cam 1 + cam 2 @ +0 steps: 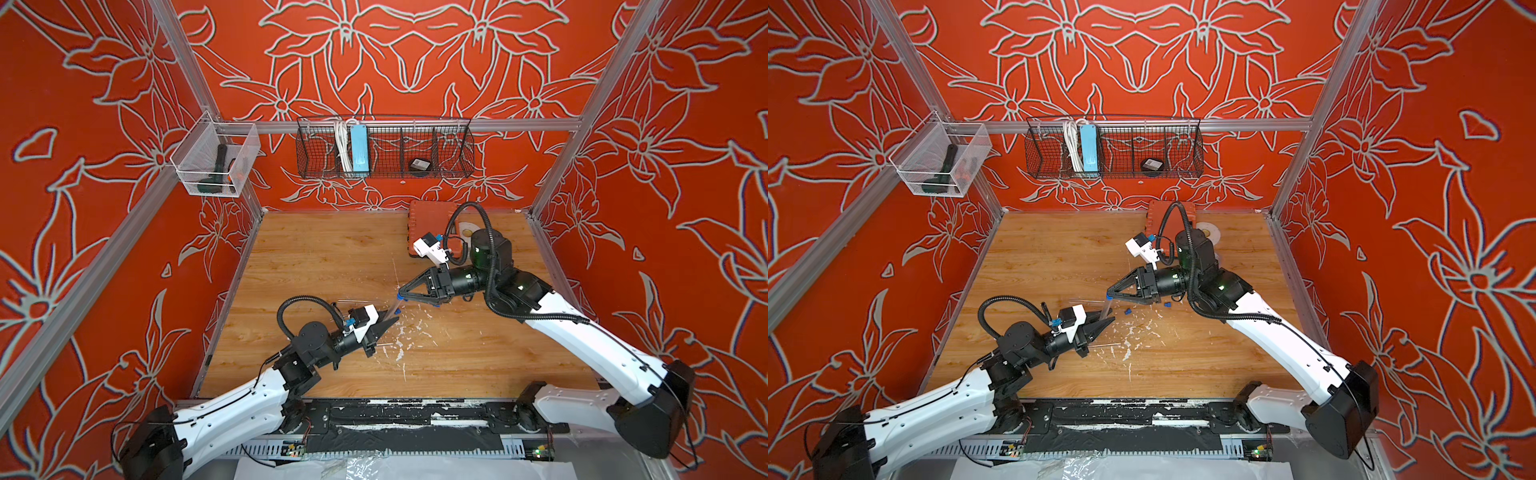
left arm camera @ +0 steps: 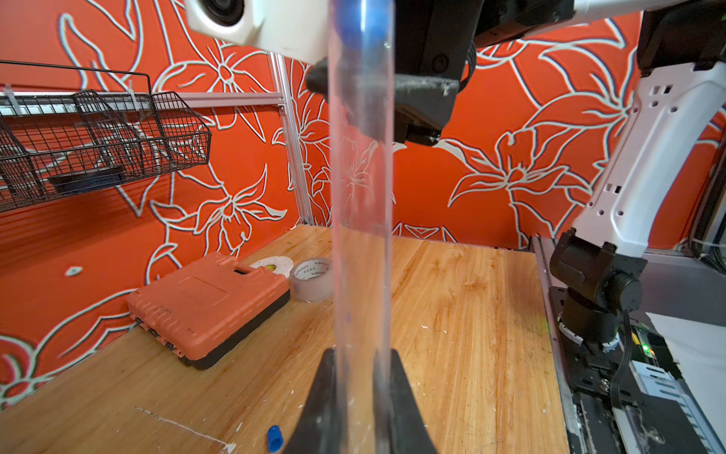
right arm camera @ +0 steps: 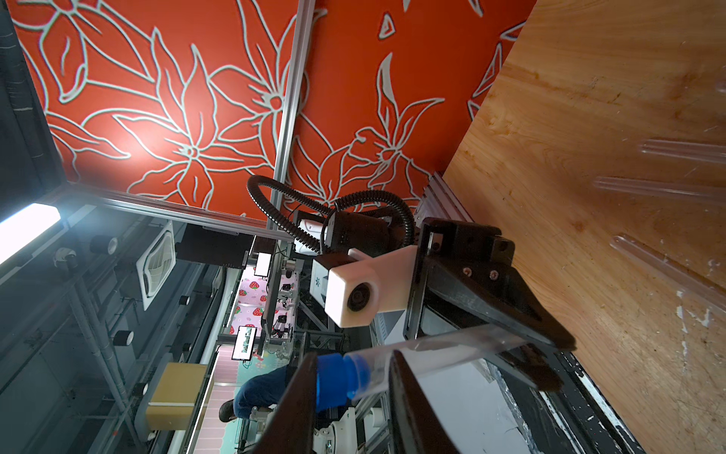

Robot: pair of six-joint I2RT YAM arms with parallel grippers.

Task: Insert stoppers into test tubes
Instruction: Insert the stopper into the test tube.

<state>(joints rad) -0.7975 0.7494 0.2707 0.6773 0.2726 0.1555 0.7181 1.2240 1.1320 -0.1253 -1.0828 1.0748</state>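
Looking down in both top views, I have the left tool pinched shut on the lower end of a clear tube. The tube tilts up toward the right tool, and a blue stopper sits at its upper end, right at that tool's tips. Both tools meet near the middle of the tabletop, well away from its side edges. The far left half of the wood is bare. An orange case lies against the back edge on the right. In a top view, two loose stoppers lie just beside the meeting point. Three spare tubes lie flat near the left tool.

From the left wrist, the tube stands clamped between two dark fingers, with blue showing at its far end. One loose stopper lies on the wood just beside a finger. Open wood runs beyond to the case and two tape rolls at the back wall.

From the right wrist, the stopper sits in the tube's mouth between my right tool's narrowly parted fingers. One finger touches its cap. Whether the other presses, I cannot tell. Three spare tubes lie on the wood beyond.
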